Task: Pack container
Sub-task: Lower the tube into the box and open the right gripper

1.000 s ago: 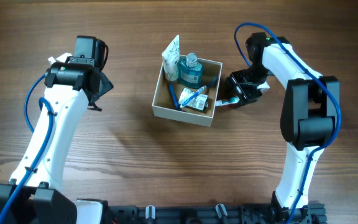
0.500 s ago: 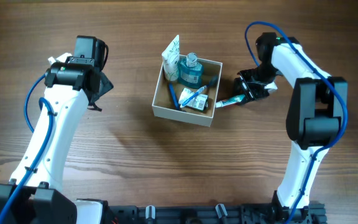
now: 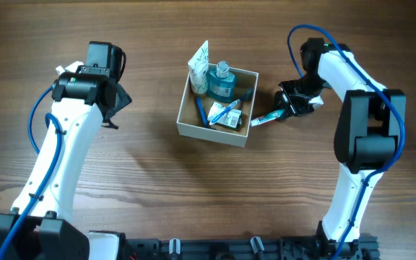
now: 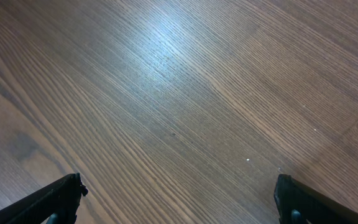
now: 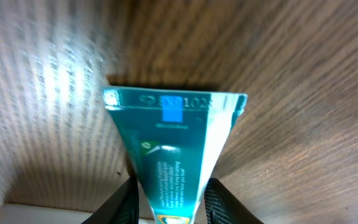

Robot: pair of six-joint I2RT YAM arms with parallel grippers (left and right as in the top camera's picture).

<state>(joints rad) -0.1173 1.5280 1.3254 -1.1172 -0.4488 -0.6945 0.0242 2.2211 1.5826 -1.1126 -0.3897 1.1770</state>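
The container, a square white-walled box with a tan inside, sits mid-table. It holds a blue bottle, a white tube leaning in its far left corner, a blue toothbrush and a small packet. Just right of it my right gripper is closing around a teal tube. In the right wrist view the teal tube fills the gap of that gripper, crimped end away from me. My left gripper is far left of the box, open over bare wood.
The table is dark brown wood. A pale strip, likely the container's wall, shows at the bottom left of the right wrist view. The arms' bases stand along the near edge.
The right gripper's jaws have narrowed onto the teal tube and the wrist has shifted a little to the right, away from the box. The left arm has stayed still.
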